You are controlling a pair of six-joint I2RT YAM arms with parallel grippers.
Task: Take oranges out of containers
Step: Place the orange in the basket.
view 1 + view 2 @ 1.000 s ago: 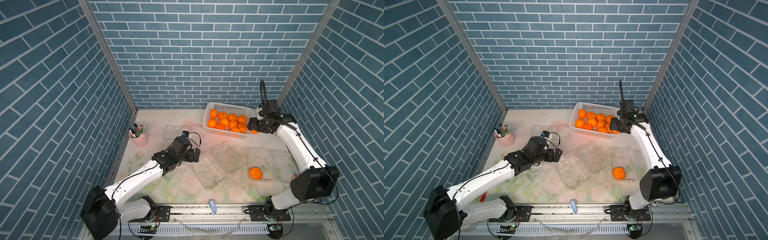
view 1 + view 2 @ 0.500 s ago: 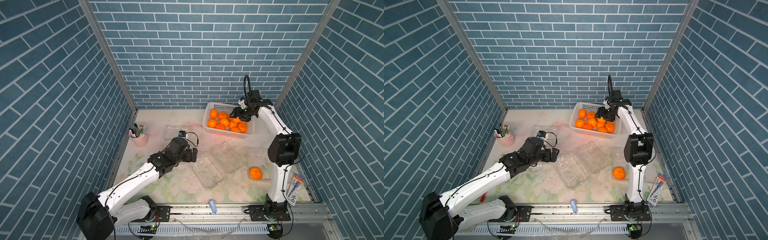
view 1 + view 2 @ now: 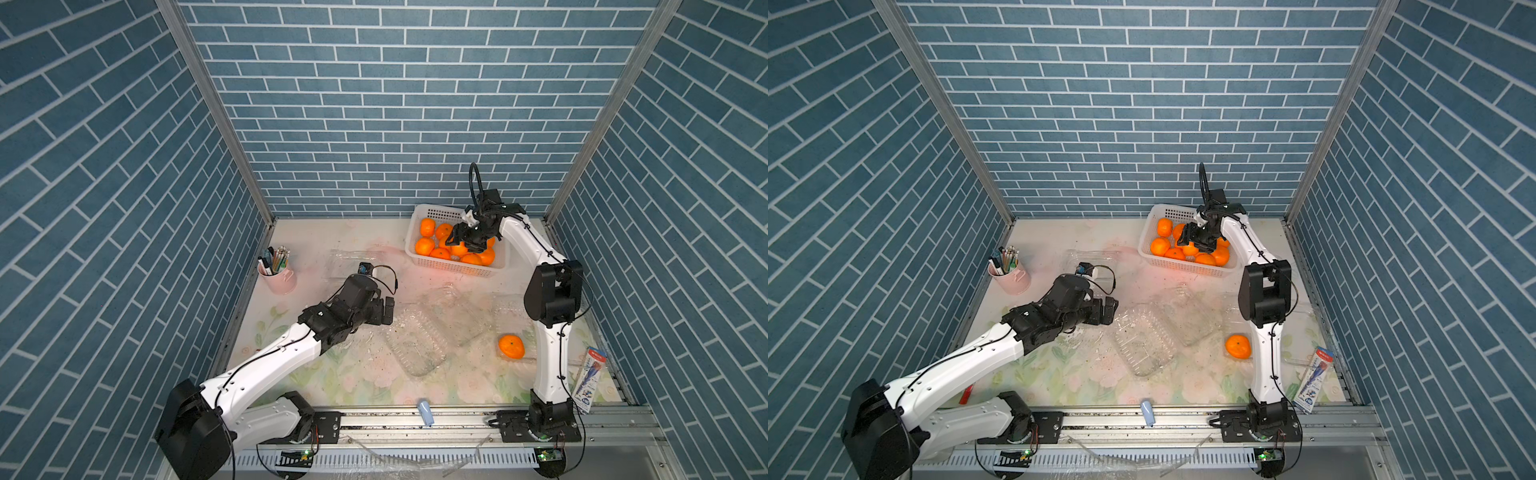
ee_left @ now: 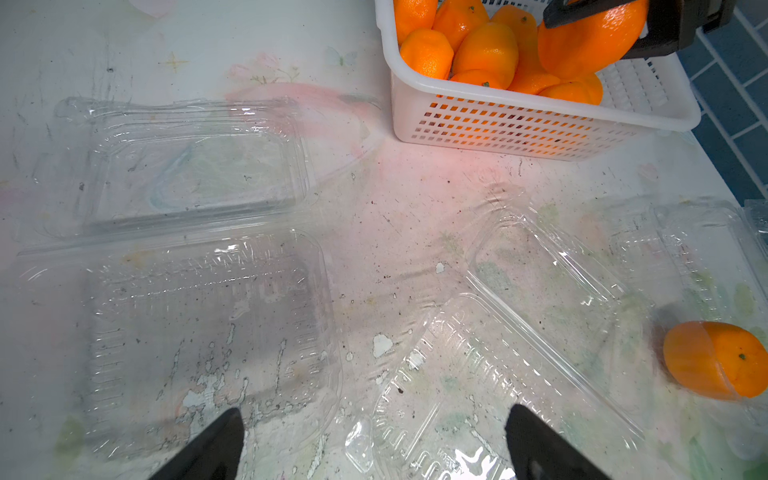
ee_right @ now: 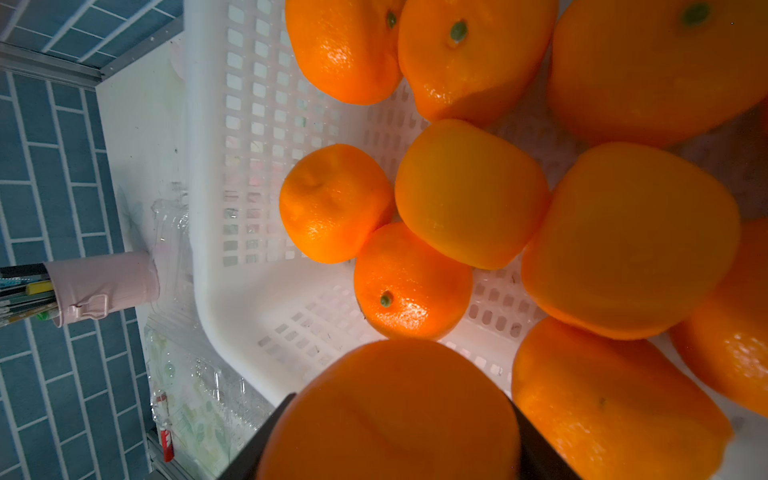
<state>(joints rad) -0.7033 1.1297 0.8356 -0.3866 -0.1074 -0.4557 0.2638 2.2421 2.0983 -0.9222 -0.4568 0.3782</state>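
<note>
Over the white basket (image 3: 453,272) at the far right corner of the tabletop (image 3: 332,374), the right claw (image 3: 468,243) grips an orange (image 5: 390,411) above the oranges (image 3: 425,246) heaped there, so the step in hand looks like dropping this fruit in. Next it must part its jaws low over the heap, then go for the last orange (image 3: 511,346), sitting in a clear container (image 3: 509,311) near the tabletop's right edge toward the front. The left claw (image 4: 374,419) is spread wide and empty over the emptied containers (image 3: 415,345) mid-tabletop.

I count three containers (image 4: 208,332), one cup (image 3: 278,277), one basket (image 4: 540,109) and eleven oranges (image 5: 469,191): ten at the basket, one well apart.
</note>
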